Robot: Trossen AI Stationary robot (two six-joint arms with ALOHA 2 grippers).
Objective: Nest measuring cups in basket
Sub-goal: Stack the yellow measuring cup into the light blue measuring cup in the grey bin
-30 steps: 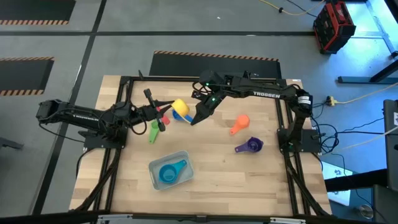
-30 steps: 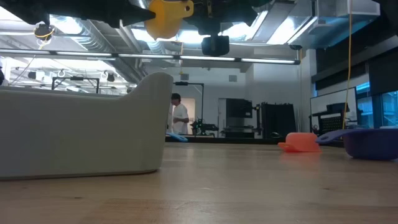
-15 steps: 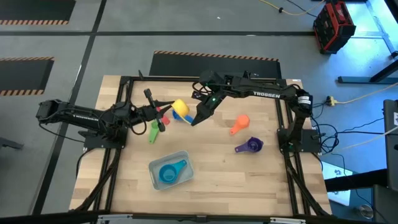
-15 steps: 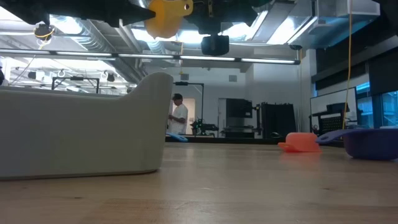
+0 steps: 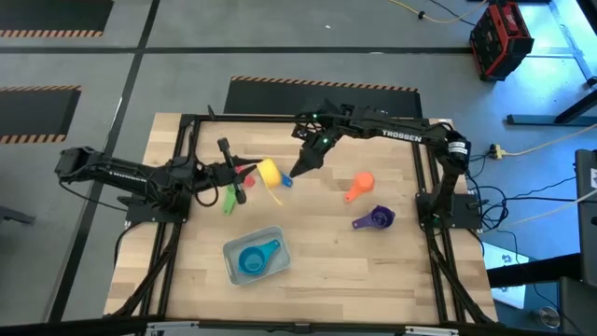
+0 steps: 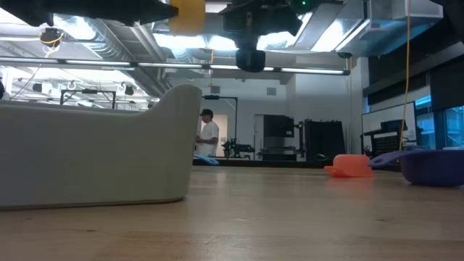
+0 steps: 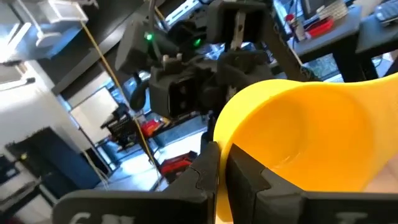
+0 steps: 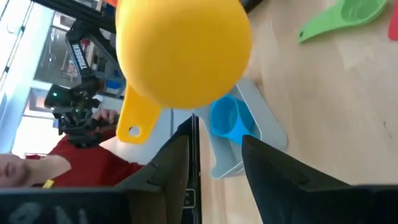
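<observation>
The yellow cup (image 5: 269,172) is held in the air above the wooden surface (image 5: 308,271), gripped at its rim by the closed fingers (image 7: 211,177) of the left gripper (image 5: 244,176). The right gripper (image 5: 300,166) is placed just beside the cup on its far side, its fingers (image 8: 270,171) parted and nothing seen between them. The green cup (image 5: 230,199) lies under the left arm, with a red cup (image 5: 246,170) partly seen beside that gripper. The orange cup (image 5: 358,185) and the purple cup (image 5: 375,219) lie apart on the right half of the surface. The basket (image 5: 233,252) is set near the front edge, and a blue cup (image 5: 256,259) is seen inside it.
</observation>
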